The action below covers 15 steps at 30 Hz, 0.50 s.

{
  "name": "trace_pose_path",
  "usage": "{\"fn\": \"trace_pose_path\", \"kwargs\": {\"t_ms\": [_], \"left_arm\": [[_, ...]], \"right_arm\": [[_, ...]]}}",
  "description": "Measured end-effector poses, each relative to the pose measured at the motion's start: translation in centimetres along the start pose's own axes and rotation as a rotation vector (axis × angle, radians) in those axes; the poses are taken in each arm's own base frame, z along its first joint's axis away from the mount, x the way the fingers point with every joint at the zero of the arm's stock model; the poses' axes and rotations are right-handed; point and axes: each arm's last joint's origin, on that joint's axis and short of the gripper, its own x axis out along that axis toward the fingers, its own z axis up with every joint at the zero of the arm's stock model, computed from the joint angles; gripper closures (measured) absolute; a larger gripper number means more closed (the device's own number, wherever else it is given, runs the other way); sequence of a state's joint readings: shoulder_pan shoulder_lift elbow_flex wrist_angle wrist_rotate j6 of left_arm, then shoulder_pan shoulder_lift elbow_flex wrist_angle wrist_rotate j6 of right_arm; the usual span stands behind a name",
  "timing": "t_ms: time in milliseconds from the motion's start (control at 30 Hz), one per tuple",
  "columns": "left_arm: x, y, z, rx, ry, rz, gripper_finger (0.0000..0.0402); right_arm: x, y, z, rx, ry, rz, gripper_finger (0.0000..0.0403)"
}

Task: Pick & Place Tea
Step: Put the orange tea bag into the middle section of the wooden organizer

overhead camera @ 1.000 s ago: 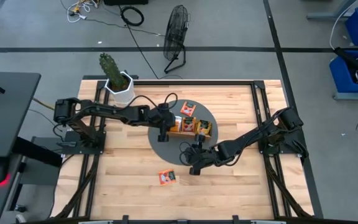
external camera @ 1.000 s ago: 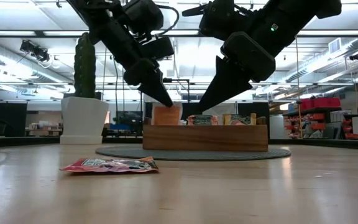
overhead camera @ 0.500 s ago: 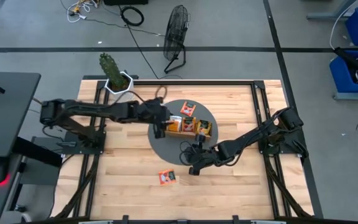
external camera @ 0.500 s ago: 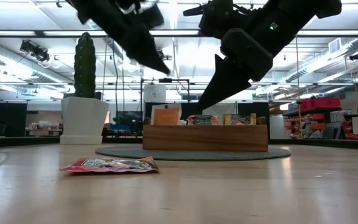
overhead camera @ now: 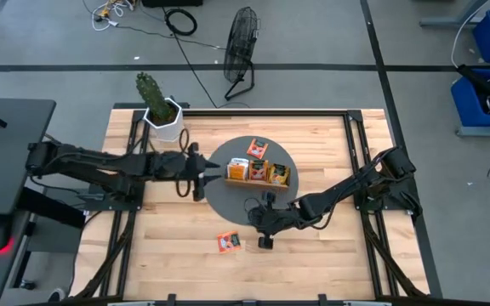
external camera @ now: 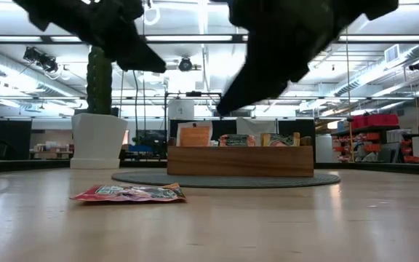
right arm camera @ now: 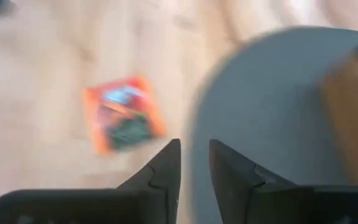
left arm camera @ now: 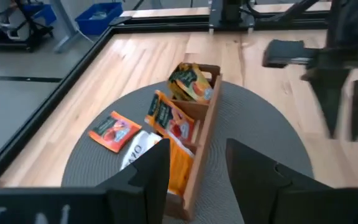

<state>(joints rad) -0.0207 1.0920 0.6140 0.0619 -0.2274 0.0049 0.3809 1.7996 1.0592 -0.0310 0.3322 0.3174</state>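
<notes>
Orange tea sachets stand upright in the brown wooden tray [overhead camera: 258, 173] on a round grey mat [overhead camera: 228, 200]; the left wrist view shows them [left arm camera: 182, 115]. One more sachet lies flat on the mat behind the tray [left arm camera: 112, 132], [left arm camera: 138, 152]. One orange sachet [overhead camera: 230, 242] lies flat on the bare table toward the near edge, and it also shows in the low view [external camera: 128, 193] and the right wrist view [right arm camera: 123, 121]. My left gripper [overhead camera: 196, 178] hangs open and empty left of the tray. My right gripper [overhead camera: 264, 236], open by a narrow gap and empty, hovers right of the loose sachet.
A cactus in a white pot [overhead camera: 162, 115] stands at the table's far left corner. A black fan [overhead camera: 241, 51] stands on the floor beyond the far edge. Bare wood lies near and to the right of the mat.
My left gripper has risen from the tray's left end and drawn back toward the table's left edge; an orange sachet stays standing in the tray's left compartment. My right gripper has moved a little toward the near edge, closer to the loose sachet.
</notes>
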Motion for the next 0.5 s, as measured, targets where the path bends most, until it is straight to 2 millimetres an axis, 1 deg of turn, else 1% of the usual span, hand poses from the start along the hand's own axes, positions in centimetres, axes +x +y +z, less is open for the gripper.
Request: {"fn": "trace_pose_path", "kwargs": {"t_ms": [100, 167, 267, 333, 433, 500], "left_arm": [[-0.6, -0.7, -0.9, -0.025, 0.003, -0.017, 0.0248], [-0.9, -1.2, -1.3, -0.032, 0.003, -0.041, 0.0252], [-1.0, -2.1, -2.1, -0.031, -0.016, -0.08, 0.0256], [-1.0, -2.5, -2.8, -0.026, -0.025, -0.101, 0.0257], [-1.1, -2.9, -3.8, -0.021, -0.026, -0.116, 0.0257], [-1.1, -2.9, -4.1, -0.023, -0.019, -0.115, 0.0257]], "right_arm": [[-0.1, 0.6, 0.7, 0.036, -0.036, 0.155, 0.0312], [-0.1, 0.8, 0.9, 0.055, -0.042, 0.203, 0.0312], [-0.1, 0.8, 1.0, 0.071, -0.05, 0.199, 0.0312], [0.3, 0.8, 0.9, 0.075, -0.068, 0.172, 0.0312], [0.9, 0.8, 0.7, 0.081, -0.068, 0.173, 0.0308], [1.1, 0.7, 0.5, 0.084, -0.059, 0.173, 0.0299]]}}
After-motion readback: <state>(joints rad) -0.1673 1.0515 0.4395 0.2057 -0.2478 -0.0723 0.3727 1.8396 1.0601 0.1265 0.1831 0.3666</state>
